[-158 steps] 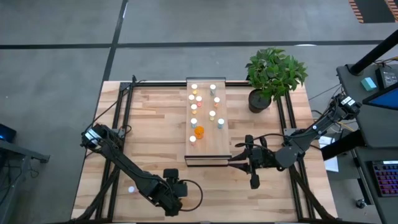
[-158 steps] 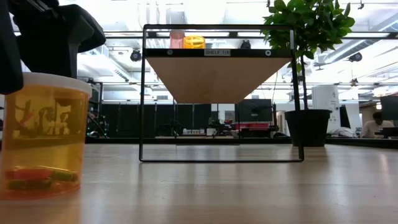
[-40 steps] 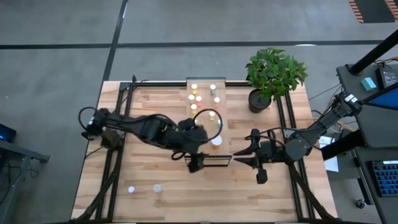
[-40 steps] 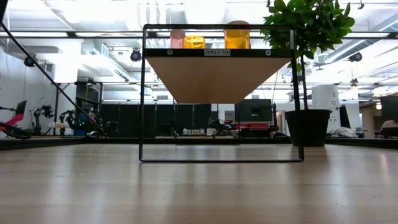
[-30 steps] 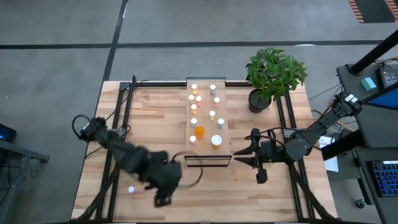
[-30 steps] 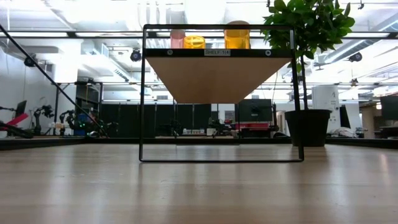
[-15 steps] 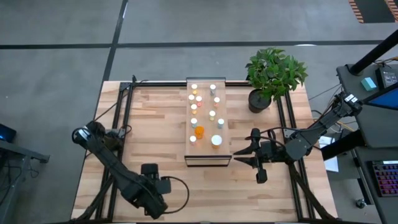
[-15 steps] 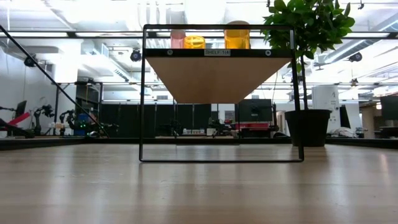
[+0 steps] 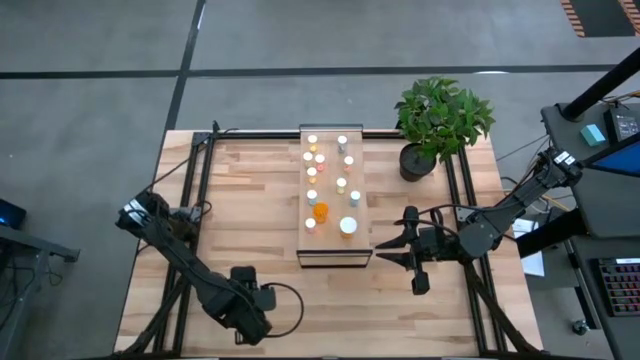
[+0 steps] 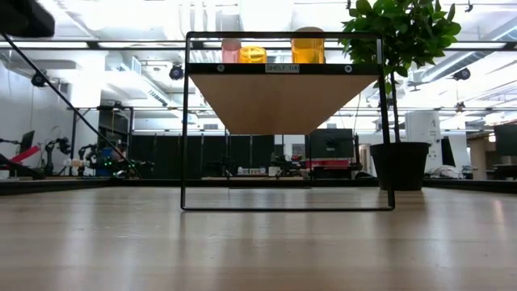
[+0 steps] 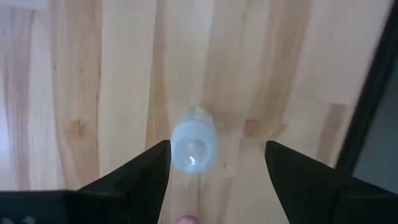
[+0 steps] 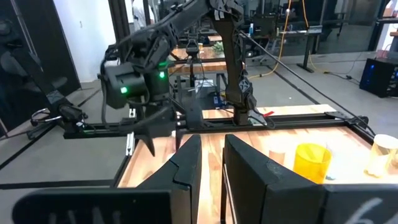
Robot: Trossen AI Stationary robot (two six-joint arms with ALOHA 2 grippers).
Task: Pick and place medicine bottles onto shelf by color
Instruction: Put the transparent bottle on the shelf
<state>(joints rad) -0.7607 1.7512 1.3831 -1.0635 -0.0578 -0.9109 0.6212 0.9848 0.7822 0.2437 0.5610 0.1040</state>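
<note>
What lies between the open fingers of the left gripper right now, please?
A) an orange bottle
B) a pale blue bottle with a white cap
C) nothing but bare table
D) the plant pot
B: in the left wrist view a pale blue bottle with a white cap stands on the table in the gap of the open left gripper, whose fingers are clear of it on both sides.
</note>
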